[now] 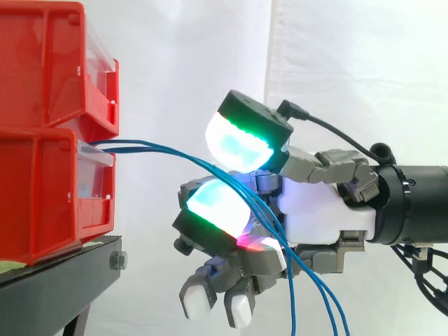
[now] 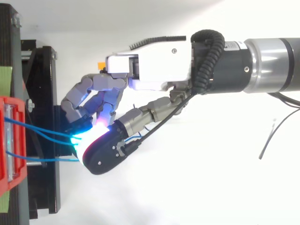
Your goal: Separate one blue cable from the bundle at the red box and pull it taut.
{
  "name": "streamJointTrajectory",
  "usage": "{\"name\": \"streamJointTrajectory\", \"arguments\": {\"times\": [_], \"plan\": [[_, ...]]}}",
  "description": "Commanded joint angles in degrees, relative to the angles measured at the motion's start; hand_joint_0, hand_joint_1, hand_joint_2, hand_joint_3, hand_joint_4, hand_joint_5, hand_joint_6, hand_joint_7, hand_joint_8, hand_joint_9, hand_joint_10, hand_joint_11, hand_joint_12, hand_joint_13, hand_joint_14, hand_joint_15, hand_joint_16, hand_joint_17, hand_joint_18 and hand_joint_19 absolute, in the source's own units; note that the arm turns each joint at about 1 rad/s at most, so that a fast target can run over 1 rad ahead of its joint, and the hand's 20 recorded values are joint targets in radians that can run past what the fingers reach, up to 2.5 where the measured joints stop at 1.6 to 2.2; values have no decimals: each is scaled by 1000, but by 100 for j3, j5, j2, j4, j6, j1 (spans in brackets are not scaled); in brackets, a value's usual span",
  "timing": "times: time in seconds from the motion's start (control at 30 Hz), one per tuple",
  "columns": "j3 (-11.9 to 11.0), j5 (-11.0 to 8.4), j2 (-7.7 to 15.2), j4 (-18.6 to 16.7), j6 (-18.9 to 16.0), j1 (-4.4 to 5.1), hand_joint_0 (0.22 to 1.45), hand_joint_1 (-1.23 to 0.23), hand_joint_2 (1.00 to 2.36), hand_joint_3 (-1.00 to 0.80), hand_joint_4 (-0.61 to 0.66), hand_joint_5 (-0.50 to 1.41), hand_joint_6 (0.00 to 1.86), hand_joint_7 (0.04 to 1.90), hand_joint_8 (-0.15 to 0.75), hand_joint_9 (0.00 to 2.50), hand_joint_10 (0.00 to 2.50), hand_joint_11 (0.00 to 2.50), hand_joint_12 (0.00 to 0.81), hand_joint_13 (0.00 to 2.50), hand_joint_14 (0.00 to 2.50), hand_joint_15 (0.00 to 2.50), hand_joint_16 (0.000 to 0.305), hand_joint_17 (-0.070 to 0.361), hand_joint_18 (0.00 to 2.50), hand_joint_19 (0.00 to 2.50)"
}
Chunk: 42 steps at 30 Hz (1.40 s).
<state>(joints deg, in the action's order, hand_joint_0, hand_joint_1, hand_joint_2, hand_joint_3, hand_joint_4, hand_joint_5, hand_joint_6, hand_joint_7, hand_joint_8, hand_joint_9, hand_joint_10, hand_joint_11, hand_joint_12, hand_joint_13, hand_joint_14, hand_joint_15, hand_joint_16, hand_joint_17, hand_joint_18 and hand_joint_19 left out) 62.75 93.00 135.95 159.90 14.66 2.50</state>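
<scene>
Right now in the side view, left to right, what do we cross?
red bins → blue cables spanning the gap → hand, its pads pinched on the cables → arm at the right edge

Side view: the blue cables (image 1: 140, 147) run between the hand's (image 1: 322, 210) glowing pads (image 1: 217, 206). The contact is covered, so how many are pinched, possibly all, cannot be told. Their loose ends leave the bottom edge. The left edge cuts the red bins (image 1: 42, 140). Top view: the cables vanish beneath the hand.
</scene>
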Motion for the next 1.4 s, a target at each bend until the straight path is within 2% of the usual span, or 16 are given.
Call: {"name": "streamJointTrajectory", "arguments": {"times": [0.0, 0.17, 0.3, 0.4, 0.5, 0.63, 0.7, 0.83, 1.07, 1.2, 1.37], "plan": [[0, -1, -25, 6, 37, -13, 618, -518, 1004, -448, 48, -120, 870, 1217, 312, 1204, 24, 1086, 362, 701, 20, 530, 47, 105, 701, 739], [0, -1, -95, 94, 98, -13, 600, -627, 1015, -300, 61, -119, 865, 1278, 318, 1211, 25, 1107, 365, 705, 20, 533, 47, 106, 705, 730], [0, -10, -156, 112, 125, -13, 587, -690, 1018, -232, 77, -121, 866, 1317, 322, 1198, 26, 1130, 367, 701, 20, 534, 48, 108, 705, 729], [0, -10, -156, 138, 116, -13, 599, -794, 1017, -200, 88, -132, 881, 1302, 324, 1172, 26, 1146, 377, 696, 20, 525, 50, 113, 706, 705], [0, -10, -165, 138, 125, -4, 645, -864, 1017, -229, 57, -143, 889, 1323, 312, 1139, 26, 1155, 364, 671, 20, 524, 49, 110, 684, 695], [0, -1, -156, 138, 125, -4, 745, -903, 1006, -416, -24, -153, 896, 1363, 304, 1110, 26, 1161, 355, 653, 21, 495, 49, 109, 681, 652], [0, -10, -156, 138, 125, 5, 766, -893, 1000, -500, -43, -155, 898, 1352, 308, 1110, 28, 1159, 352, 649, 21, 500, 48, 109, 679, 652], [0, -10, -156, 138, 151, 5, 761, -887, 1000, -500, -46, -154, 901, 1360, 306, 1113, 26, 1168, 350, 654, 20, 492, 48, 109, 682, 629], [0, -10, -156, 147, 204, 14, 623, -805, 1000, -500, 57, -134, 900, 1268, 312, 1161, 26, 1163, 350, 679, 20, 506, 47, 106, 689, 671], [0, -27, -165, 147, 213, 23, 516, -722, 1000, -500, 63, -127, 895, 1240, 326, 1193, 24, 1130, 371, 694, 19, 514, 51, 114, 714, 686], [0, -18, -156, 147, 213, 23, 461, -652, 1000, -500, 73, -123, 883, 1132, 349, 1213, 22, 1112, 394, 716, 20, 517, 55, 124, 751, 683]]}}
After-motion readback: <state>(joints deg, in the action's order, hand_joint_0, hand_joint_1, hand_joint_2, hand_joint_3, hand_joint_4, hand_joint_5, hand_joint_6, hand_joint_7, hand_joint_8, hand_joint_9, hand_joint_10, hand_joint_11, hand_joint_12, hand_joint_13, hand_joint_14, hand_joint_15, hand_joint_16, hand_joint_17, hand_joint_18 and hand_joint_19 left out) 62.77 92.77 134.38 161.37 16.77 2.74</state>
